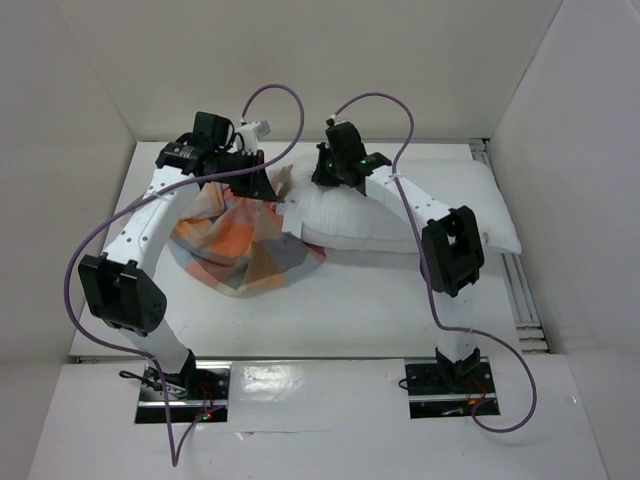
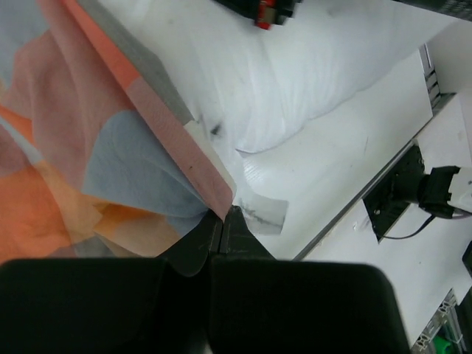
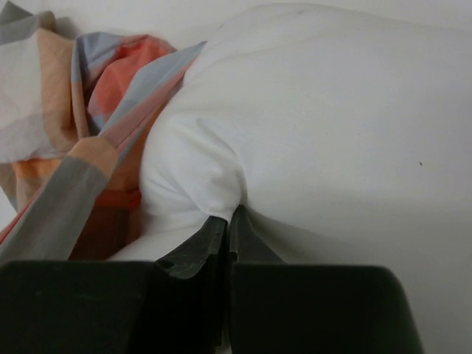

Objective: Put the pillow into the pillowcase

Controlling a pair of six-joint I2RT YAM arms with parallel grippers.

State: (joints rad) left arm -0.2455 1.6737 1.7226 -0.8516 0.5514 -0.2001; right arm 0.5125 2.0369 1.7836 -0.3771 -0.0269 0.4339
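Note:
The checked pillowcase (image 1: 245, 245) lies bunched at the middle left of the table, its orange, grey and blue folds filling the left part of the left wrist view (image 2: 96, 147). My left gripper (image 2: 223, 214) is shut on the pillowcase's edge, holding it up. The white pillow (image 1: 440, 205) lies to the right, its left end at the pillowcase's mouth. My right gripper (image 3: 230, 217) is shut on a pinch of the pillow's (image 3: 332, 133) fabric near that end. The pillowcase (image 3: 88, 133) drapes against the pillow's left end in the right wrist view. From above, both grippers' fingers can be seen.
White walls enclose the table on three sides. A metal rail (image 1: 520, 290) runs along the table's right edge. Purple cables (image 1: 290, 100) loop above both wrists. The arm bases (image 1: 185, 385) sit at the near edge.

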